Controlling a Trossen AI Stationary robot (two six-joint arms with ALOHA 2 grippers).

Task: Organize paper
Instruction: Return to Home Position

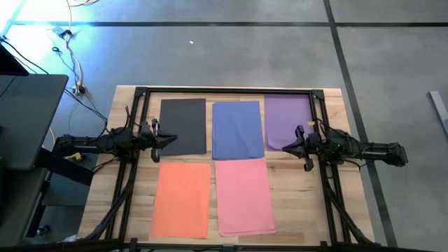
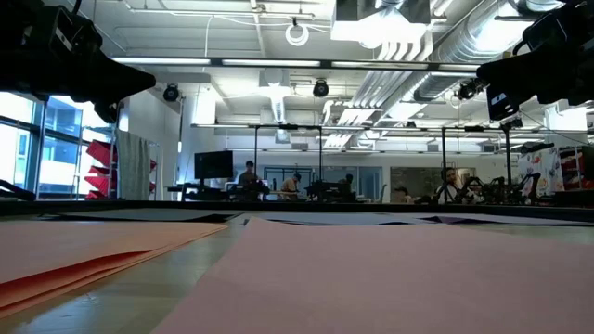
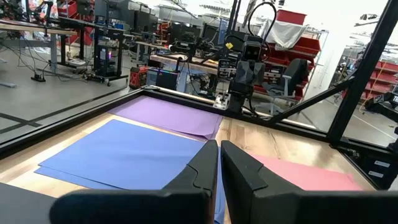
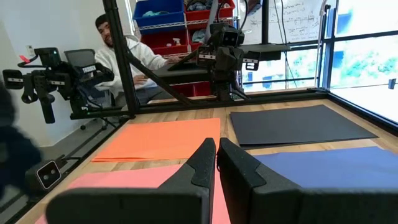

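Five sheets lie flat on the wooden table. At the far side are the dark grey sheet [image 1: 183, 126], the blue sheet [image 1: 237, 129] and the purple sheet [image 1: 287, 120]. At the near side are the orange sheet [image 1: 181, 199] and the pink sheet [image 1: 245, 196]. My left gripper [image 1: 172, 139] is shut, above the dark grey sheet's near left part. My right gripper [image 1: 285, 148] is shut, above the purple sheet's near edge. In the low view both grippers hang well above the table, touching nothing.
A black frame [image 1: 224, 90] runs round the table's far and side edges. Bare wood [image 1: 304, 203] shows right of the pink sheet. A seated person [image 4: 127, 53] shows beyond the table's left side in the right wrist view.
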